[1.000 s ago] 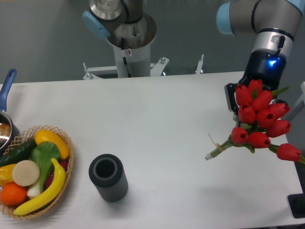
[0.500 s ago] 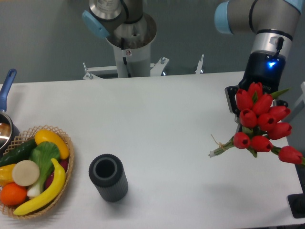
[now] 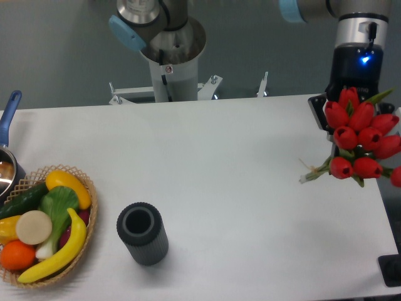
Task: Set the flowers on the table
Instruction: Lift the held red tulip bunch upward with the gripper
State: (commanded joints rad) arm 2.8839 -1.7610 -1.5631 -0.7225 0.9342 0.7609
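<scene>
1. Where the white table (image 3: 219,157) meets its right edge, the flowers (image 3: 362,137) sit at the lower end of the arm (image 3: 356,44), a bunch of red tulip heads packed close together.
2. Their green stems run down and to the left, ending in a tied tip (image 3: 307,177) with straw-coloured twine; that tip is up off the table.
3. The pincer (image 3: 341,122) is mostly hidden behind the blooms, with only dark parts showing at their left and right, so I cannot tell whether its fingers are apart or clamped on the bunch.
4. A blue light glows on the dark wrist section just over the flowers.
5. At the left edge of the table stands a wicker basket (image 3: 84,241) holding a banana, a yellow pepper, a cucumber, an orange, a leafy green and a pale round slice.
6. Near the basket, to its right, stands a dark ribbed cylinder (image 3: 142,233), upright with its hollow top facing the camera.
7. A pot (image 3: 6,169) with a blue handle is cut off by the left edge, above the basket.
8. Behind the table's far edge rises the grey base (image 3: 169,53) of the arm, against a grey-blue wall.
</scene>
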